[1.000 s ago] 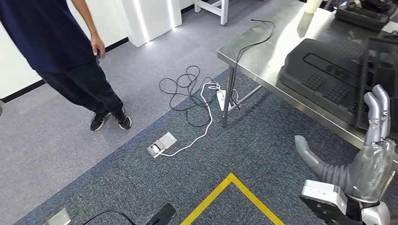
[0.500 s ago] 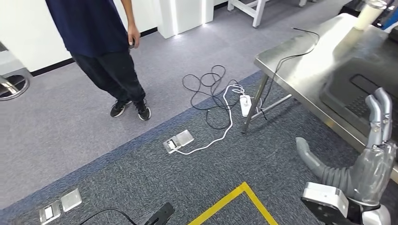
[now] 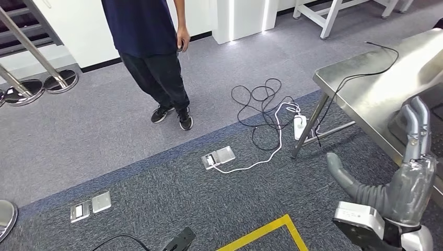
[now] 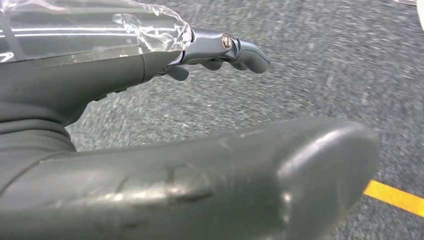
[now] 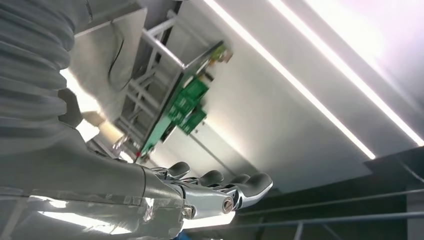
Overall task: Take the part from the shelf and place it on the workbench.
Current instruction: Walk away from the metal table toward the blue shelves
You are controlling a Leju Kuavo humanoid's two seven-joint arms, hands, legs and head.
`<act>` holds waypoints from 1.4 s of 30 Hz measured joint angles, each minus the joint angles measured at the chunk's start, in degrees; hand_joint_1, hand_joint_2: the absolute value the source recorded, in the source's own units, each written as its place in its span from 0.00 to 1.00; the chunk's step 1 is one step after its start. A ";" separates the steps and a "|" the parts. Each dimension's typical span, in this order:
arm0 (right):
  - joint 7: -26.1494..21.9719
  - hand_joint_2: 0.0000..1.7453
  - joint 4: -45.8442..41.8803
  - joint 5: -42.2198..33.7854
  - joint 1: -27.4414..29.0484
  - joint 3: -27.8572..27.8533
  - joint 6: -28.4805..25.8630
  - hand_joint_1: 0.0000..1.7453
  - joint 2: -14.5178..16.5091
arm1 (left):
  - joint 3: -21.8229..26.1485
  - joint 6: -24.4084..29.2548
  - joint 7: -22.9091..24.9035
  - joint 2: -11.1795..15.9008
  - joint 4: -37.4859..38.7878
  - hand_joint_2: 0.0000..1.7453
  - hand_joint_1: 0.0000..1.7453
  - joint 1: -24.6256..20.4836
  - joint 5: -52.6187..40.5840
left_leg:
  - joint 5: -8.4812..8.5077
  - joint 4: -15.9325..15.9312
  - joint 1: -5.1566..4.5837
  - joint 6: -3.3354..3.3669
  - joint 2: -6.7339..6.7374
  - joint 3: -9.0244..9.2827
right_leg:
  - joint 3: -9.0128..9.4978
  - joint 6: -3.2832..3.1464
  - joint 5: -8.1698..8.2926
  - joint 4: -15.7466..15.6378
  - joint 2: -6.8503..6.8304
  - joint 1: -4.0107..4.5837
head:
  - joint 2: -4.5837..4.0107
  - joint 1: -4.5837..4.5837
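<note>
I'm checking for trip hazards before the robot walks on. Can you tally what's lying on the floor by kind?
Black cable tangle: 1
White power strip: 1
White cord: 1
Floor outlet boxes: 2
Yellow tape outline: 1
Round stand bases: 3
Total: 9

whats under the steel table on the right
Under the steel table a white power strip lies on the carpet by the table leg, with black cables coiled beside it. Further under, the tabletop and the right hand block the view.

Right hand (image 3: 412, 178) raised, empty, fingers straight, beside steel workbench (image 3: 365, 89); person (image 3: 151, 47) standing on light grey floor.
</note>
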 joint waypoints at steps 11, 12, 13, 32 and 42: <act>-0.02 1.00 -0.01 -0.19 -0.30 0.01 0.34 0.00 0.08 | 0.00 -0.19 -0.68 0.07 0.00 0.00 0.00 0.01 0.01 | 7.39 -16.35 -0.16 2.53 1.07 7.55 | 1.20 2.99 -4.09 2.63 -1.50 0.00 | 0.00 0.24; -0.02 1.00 -0.01 -0.21 -0.30 0.01 0.36 0.00 0.05 | 0.00 -0.19 -0.69 0.06 0.00 0.00 0.00 -0.07 0.03 | 7.42 -16.45 -0.16 2.79 0.56 7.61 | -0.38 2.98 -5.82 5.93 0.14 -0.05 | 0.00 0.44; -0.02 1.00 0.00 -0.23 -0.26 0.01 0.37 0.00 0.04 | -0.01 -0.19 -0.66 0.06 0.00 0.00 0.00 -0.15 0.06 | 7.39 -16.46 -0.24 2.99 -0.02 7.62 | -2.52 2.92 -7.55 9.98 1.18 -0.02 | 0.00 0.61; 0.27 1.00 -0.05 0.34 0.39 0.01 0.36 0.00 -0.06 | -0.16 -0.01 0.89 0.00 0.00 0.00 0.00 -0.28 0.24 | 1.94 -1.75 0.13 -0.10 0.28 0.73 | 0.41 0.09 -0.42 0.17 -0.81 0.01 | 0.00 0.02; 0.57 1.00 -0.13 0.78 0.41 -0.07 0.31 0.00 -0.05 | -0.17 0.08 1.05 0.02 0.00 0.00 0.00 -0.28 0.03 | 7.67 -16.69 -0.28 2.65 0.93 7.77 | 0.54 2.72 -4.89 4.14 -0.60 0.01 | 0.00 0.34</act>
